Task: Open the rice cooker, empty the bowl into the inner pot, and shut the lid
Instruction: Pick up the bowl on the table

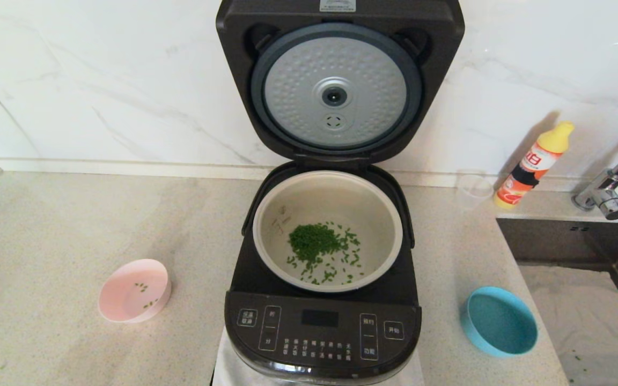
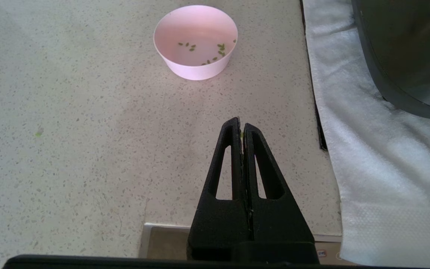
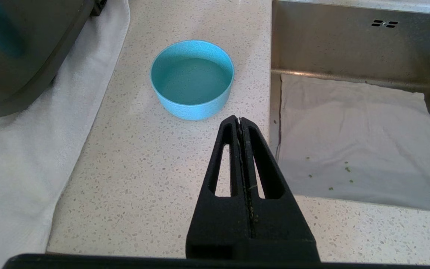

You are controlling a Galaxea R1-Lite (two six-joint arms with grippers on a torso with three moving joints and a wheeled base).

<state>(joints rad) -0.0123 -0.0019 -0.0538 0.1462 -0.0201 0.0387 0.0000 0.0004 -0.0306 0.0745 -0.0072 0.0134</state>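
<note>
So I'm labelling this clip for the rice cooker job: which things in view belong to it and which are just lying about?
Part of the job:
- rice cooker
- lid, standing open
- inner pot, green bits inside
- pink bowl, nearly emptied
- left gripper, shut, near the pink bowl

Just lying about:
- blue bowl
- orange bottle
- clear cup
- faucet
- sink
- right gripper, shut, idle

Home kitchen: speckled stone counter (image 1: pixel 73 241), marble backsplash (image 1: pixel 100 80), steel sink (image 3: pixel 349 48) w/ tap (image 1: pixel 609 190), detergent btl (image 1: pixel 534 163).
</note>
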